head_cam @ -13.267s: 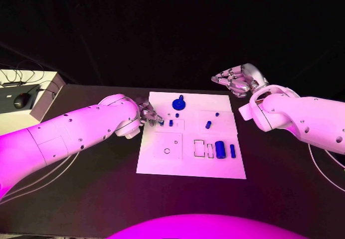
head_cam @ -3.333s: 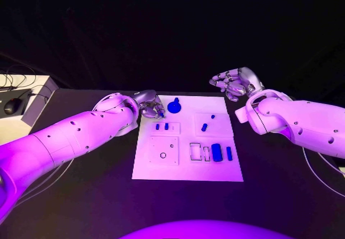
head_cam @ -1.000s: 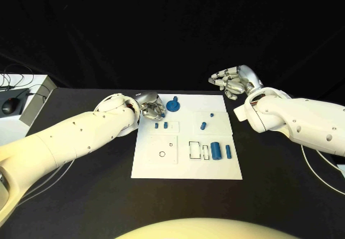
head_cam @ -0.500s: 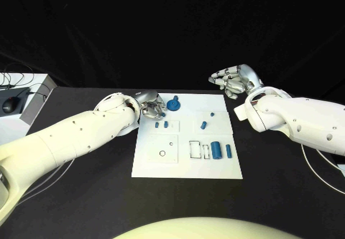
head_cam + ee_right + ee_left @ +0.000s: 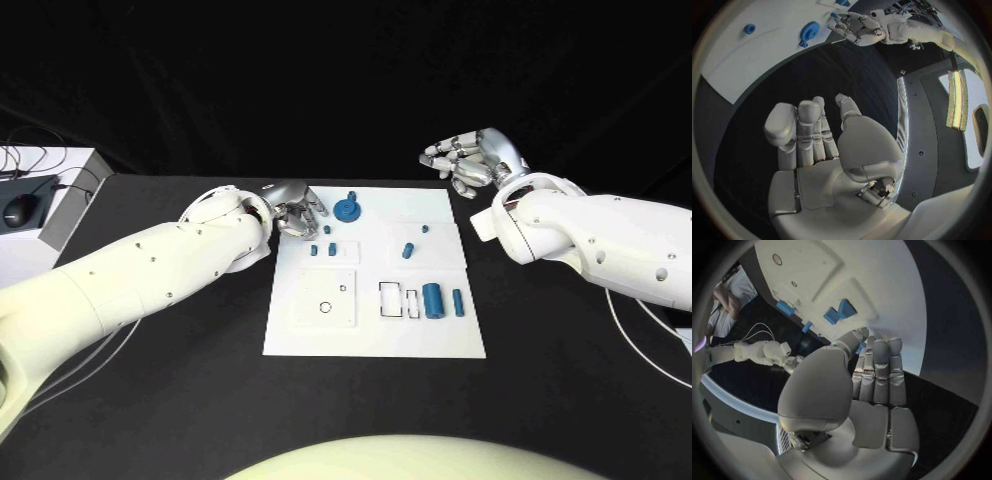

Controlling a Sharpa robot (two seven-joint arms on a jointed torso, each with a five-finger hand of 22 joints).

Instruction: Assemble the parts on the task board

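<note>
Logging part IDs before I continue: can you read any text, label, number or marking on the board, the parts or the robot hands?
None: no readable text in these views.
Task board: plain white, with outlined recesses only, no lettering.
Blue parts: no marks visible.
Left robot hand and right robot hand: no labels seen.

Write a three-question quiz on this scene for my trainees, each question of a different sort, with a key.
1. True or false: the right hand holds a blue part.
2. Which hand is over the board? A. left B. right C. both
3. Fill in: the round blue part lies at the board's ___ edge, beside the left hand.

Key: 1. false, it holds nothing and is off the board. 2. A. 3. far.
</note>
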